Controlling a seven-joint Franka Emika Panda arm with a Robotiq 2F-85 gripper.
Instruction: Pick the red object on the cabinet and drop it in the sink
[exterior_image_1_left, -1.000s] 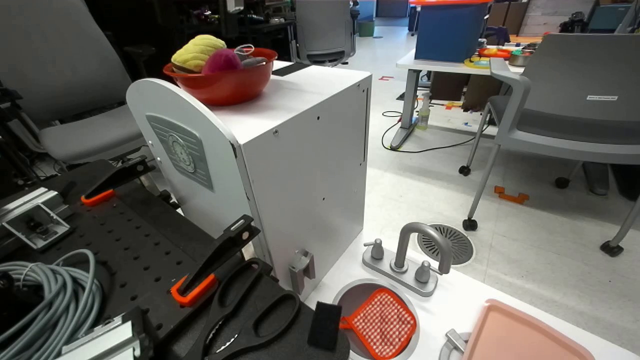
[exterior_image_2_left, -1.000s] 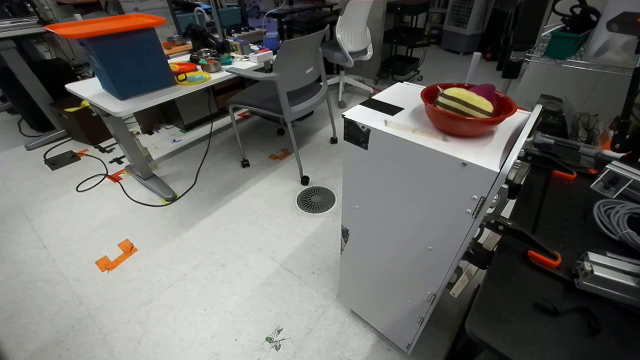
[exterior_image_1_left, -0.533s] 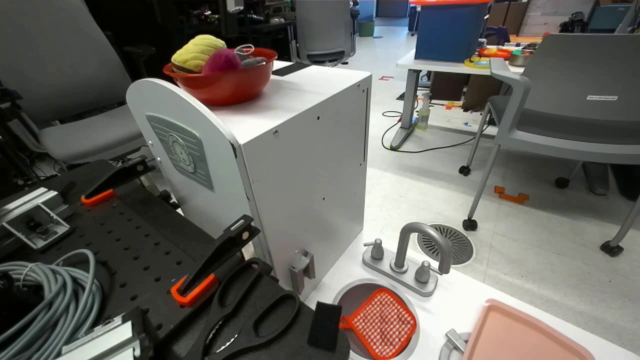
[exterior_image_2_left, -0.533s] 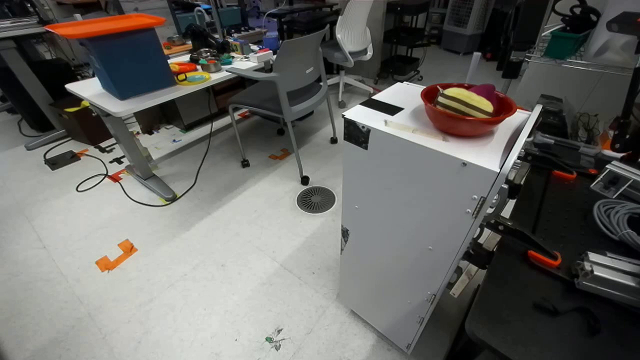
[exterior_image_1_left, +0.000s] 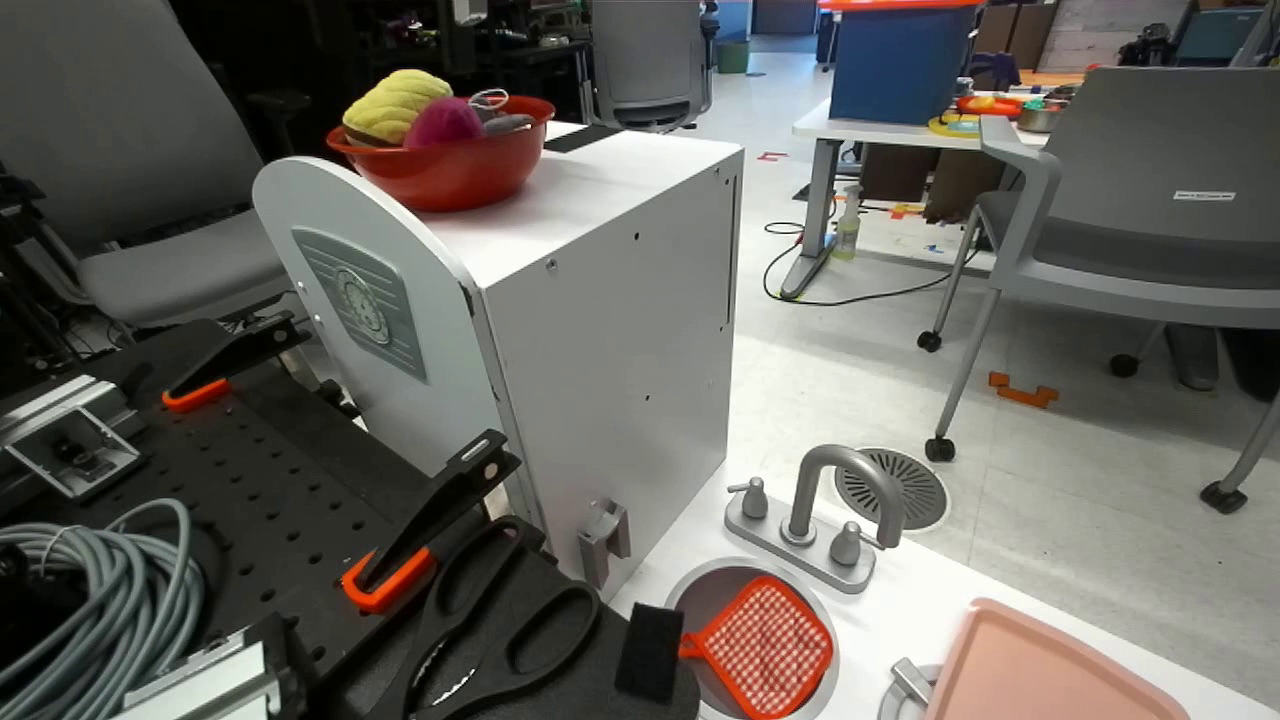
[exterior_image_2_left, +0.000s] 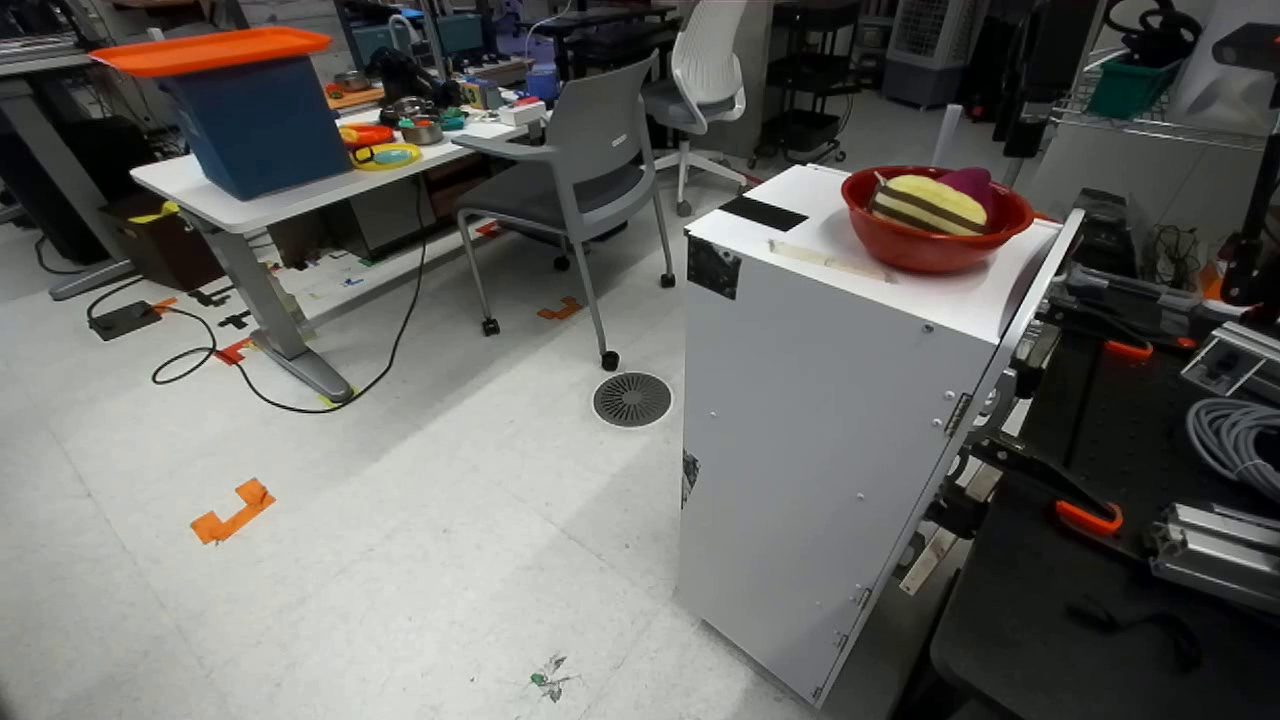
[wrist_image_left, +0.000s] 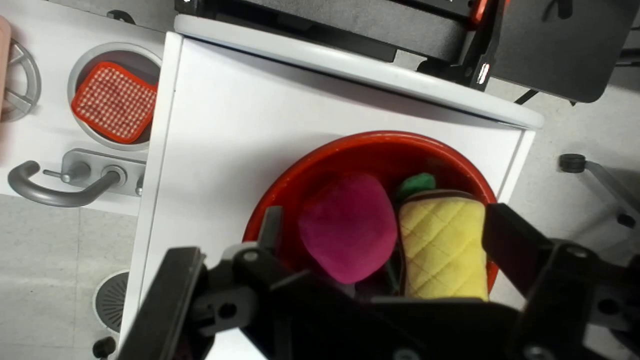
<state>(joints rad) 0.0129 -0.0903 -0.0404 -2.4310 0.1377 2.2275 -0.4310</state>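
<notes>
In an exterior view, the red lump (exterior_image_1_left: 445, 122) lies at upper left, inside the red bowl (exterior_image_1_left: 450, 180) on the white cabinet (exterior_image_1_left: 615, 300); at lower centre, well below the cabinet's top, is the sink (exterior_image_1_left: 710, 592), with a red checked pad (exterior_image_1_left: 768, 645) in it and a faucet (exterior_image_1_left: 803, 522) at its edge. I judge that a lump let go from high up could bounce off the pad and out, and that a low carry could strike the faucet. In an exterior view, at upper right, a yellow cushion (exterior_image_2_left: 930, 203) hides much of the lump, so its edge could be misjudged from that side. In the wrist view, the gripper (wrist_image_left: 382, 225), at lower centre, holds nothing; its jaws stand wide apart, lump and cushion side by side between them. Closing as it stands would probably pinch both, or catch the bowl's rim and drag it; how high the jaws hang above the lump I cannot tell.
</notes>
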